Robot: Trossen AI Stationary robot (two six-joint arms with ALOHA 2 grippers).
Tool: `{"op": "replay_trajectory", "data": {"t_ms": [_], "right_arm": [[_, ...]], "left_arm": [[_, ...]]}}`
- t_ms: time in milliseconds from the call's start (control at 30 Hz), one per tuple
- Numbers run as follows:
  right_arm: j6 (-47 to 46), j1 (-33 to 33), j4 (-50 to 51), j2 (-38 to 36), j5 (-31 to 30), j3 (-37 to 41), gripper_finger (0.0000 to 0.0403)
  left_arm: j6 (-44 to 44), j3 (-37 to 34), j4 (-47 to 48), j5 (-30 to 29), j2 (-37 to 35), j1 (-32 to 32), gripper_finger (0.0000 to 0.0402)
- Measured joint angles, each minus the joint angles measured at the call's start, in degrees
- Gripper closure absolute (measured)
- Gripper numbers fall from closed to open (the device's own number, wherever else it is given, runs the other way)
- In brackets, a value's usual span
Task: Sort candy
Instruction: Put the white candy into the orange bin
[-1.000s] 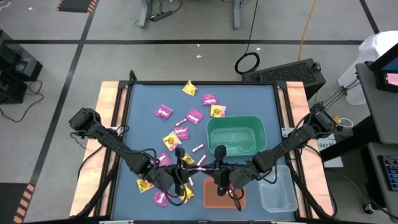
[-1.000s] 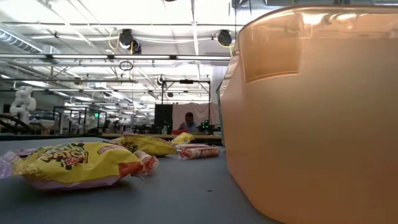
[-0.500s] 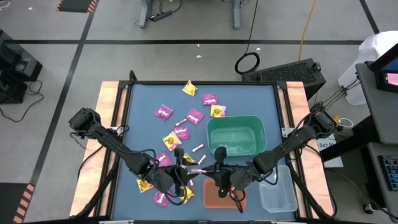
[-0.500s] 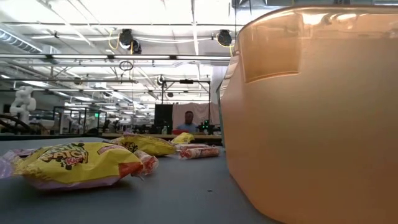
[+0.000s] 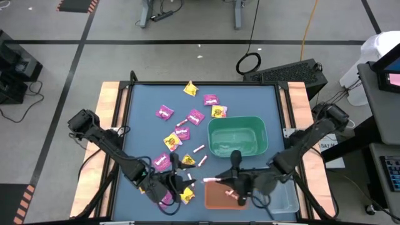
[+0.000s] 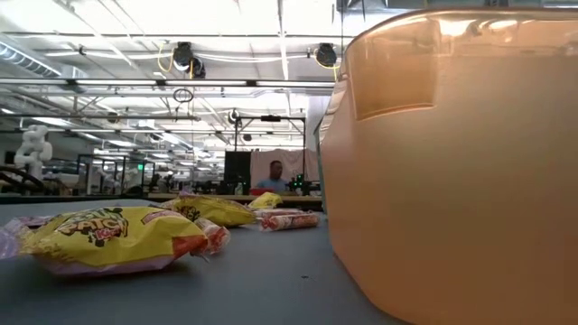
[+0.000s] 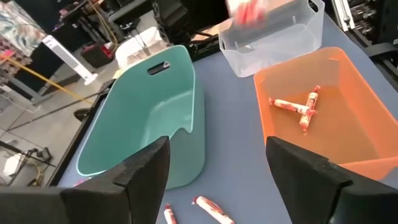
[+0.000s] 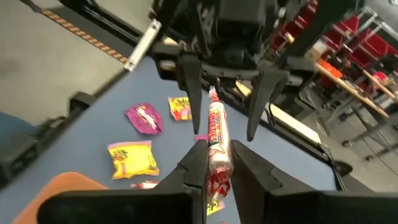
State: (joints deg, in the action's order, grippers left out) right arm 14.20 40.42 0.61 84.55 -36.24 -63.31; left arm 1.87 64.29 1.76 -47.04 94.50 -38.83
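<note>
My right gripper (image 8: 217, 160) is shut on a thin pink-white candy stick (image 8: 216, 127), above the orange bin's (image 5: 215, 200) far left corner. It also shows in the high view (image 5: 220, 181). Facing it, my left gripper (image 7: 217, 155) stands open with nothing between its fingers, left of the orange bin in the high view (image 5: 185, 179). Two sticks (image 7: 301, 107) lie on the orange bin's floor. Purple packets (image 5: 164, 112) and yellow packets (image 5: 190, 89) lie scattered flat on the blue table top. The green bin (image 5: 210, 134) holds nothing that shows. My right gripper pinches the stick's near part (image 8: 217, 167) between its two fingers. The fingers come nearly level from the table's right side and lie along the stick. Its far end (image 8: 213, 99) juts out ahead toward my left gripper. The stick is lifted clear of table and bins.
A clear bin (image 5: 282, 199) stands at the near right, beside the orange bin. More sticks (image 7: 211, 210) lie on the table before the green bin. In the low view a yellow packet (image 6: 108, 236) lies left of the orange bin's wall (image 6: 452, 181). A person sits in the room behind.
My right gripper has drawn back toward the table's right edge and risen, carrying the pink-white stick away from my left gripper. The left gripper has shifted slightly toward the near left corner. The packets on the table have kept their places.
</note>
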Motion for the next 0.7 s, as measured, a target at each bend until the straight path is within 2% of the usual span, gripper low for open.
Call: {"op": "replay_trajectory", "data": {"t_ms": [300, 567, 700], "right_arm": [[-0.1, 4.1, 3.5, -7.3, -0.1, 0.0, 0.0361], [-3.3, 4.4, 5.2, -10.4, 0.7, 0.0, 0.0361], [-11.0, 3.5, 5.3, -12.2, 2.6, 0.0, 0.0361]], "left_arm": [[0.0, 0.0, 0.0, -1.5, 0.0, 0.2, 0.013], [0.8, 0.0, -0.1, -1.5, 0.0, 0.2, 0.013], [3.0, 0.0, -1.8, -1.4, 0.0, 0.2, 0.013]]}}
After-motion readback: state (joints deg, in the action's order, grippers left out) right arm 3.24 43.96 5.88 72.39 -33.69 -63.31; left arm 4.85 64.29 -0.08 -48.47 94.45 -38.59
